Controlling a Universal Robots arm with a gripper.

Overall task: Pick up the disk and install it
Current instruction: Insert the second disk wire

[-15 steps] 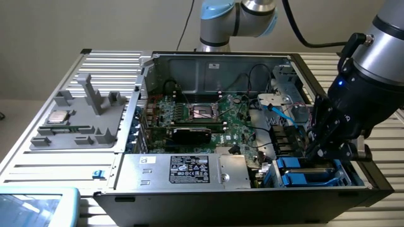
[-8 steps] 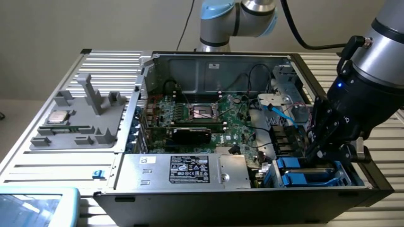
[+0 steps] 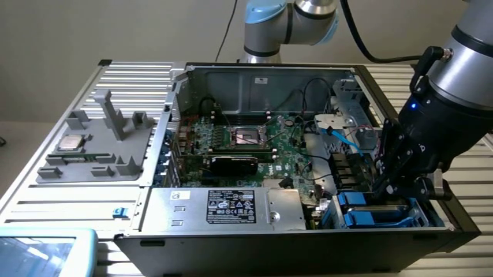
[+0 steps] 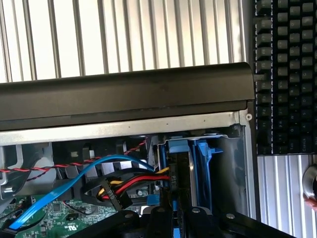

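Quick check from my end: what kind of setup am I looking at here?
Likely a robotics lab bench for PC assembly: an open computer case lies on a ribbed metal table, a grey parts fixture sits beside it, and a keyboard lies nearby.

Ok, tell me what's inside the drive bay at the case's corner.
Blue plastic rails stand in the drive bay, beside red, yellow and black cables. The shut gripper hangs over the bay, covering most of the disk between the rails.

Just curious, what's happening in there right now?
Gripper shut, down in the case's drive bay. Disk with blue rails upright in bay. Cables close beside.
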